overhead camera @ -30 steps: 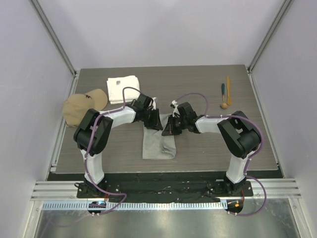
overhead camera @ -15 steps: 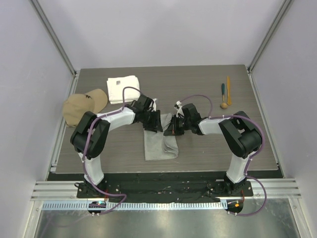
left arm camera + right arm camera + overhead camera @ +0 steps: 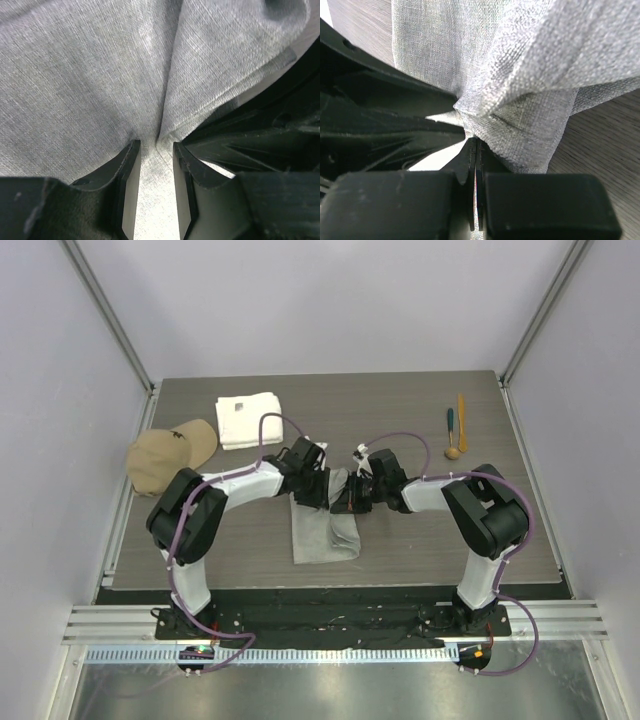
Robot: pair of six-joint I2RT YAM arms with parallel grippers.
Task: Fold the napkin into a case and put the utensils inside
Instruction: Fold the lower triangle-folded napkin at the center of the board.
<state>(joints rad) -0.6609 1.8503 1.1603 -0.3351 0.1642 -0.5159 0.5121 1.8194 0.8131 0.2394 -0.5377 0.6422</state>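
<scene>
Far left of the napkin (image 3: pixel 322 535) lies a tan cap (image 3: pixel 170 455), with a white towel (image 3: pixel 249 419) beyond it. The napkin itself lies mid-table (image 3: pixel 420 530) as a folded strip, its long axis running from the far side toward the arm bases and its far end raised and bunched. At that end the left gripper (image 3: pixel 156 150) straddles a crease, jaws slightly parted and apparently not clamped. Just right of it, the right gripper (image 3: pixel 475 145) is pinched tight on the napkin's edge. Well right of the napkin and farther back lie the utensils (image 3: pixel 455 430), side by side and pointing the same way.
</scene>
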